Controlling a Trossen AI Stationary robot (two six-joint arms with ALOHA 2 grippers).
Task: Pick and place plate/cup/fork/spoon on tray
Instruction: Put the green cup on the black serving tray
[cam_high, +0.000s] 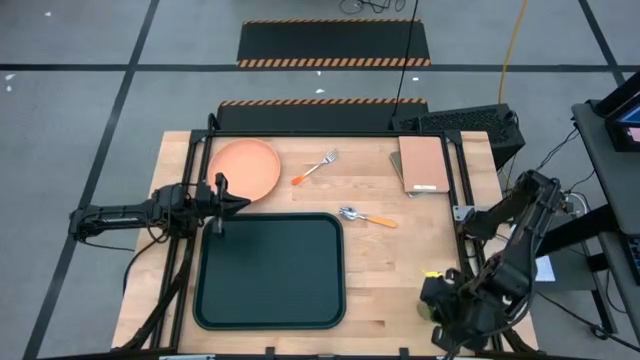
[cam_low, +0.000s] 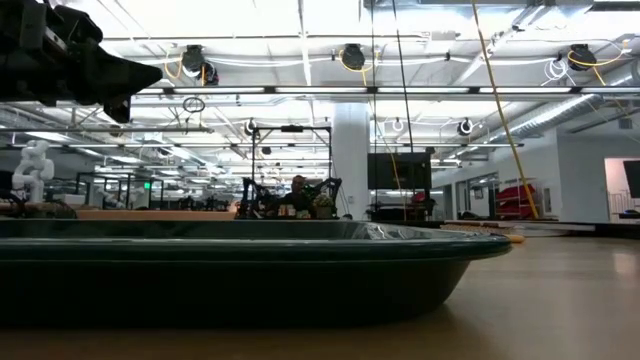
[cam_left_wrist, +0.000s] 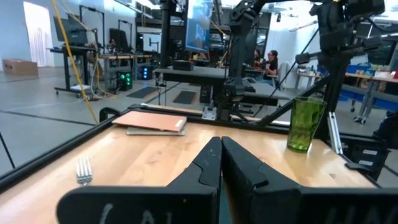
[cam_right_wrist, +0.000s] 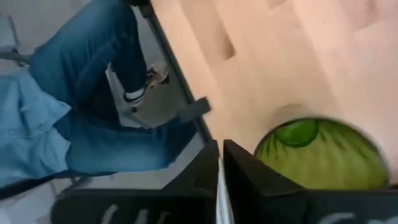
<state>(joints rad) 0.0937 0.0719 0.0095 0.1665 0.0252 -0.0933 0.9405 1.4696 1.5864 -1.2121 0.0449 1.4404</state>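
Wood table (cam_high: 400, 270), cup (cam_left_wrist: 305, 124) seemingly hidden overhead, plain in left wrist view

Light wooden table (cam_high: 390, 270), bearing tray (cam_high: 270, 271), plate (cam_high: 245, 168), fork (cam_high: 315, 168), spoon (cam_high: 366, 217), tan pad (cam_high: 424, 164), seemingly cup (cam_left_wrist: 305, 124).

The left arm reaches in level from the table's left edge, its gripper (cam_high: 243, 203) with fingers (cam_left_wrist: 208, 163) closed together. The right arm sits folded at the near right corner, gripper (cam_right_wrist: 219, 163) closed.
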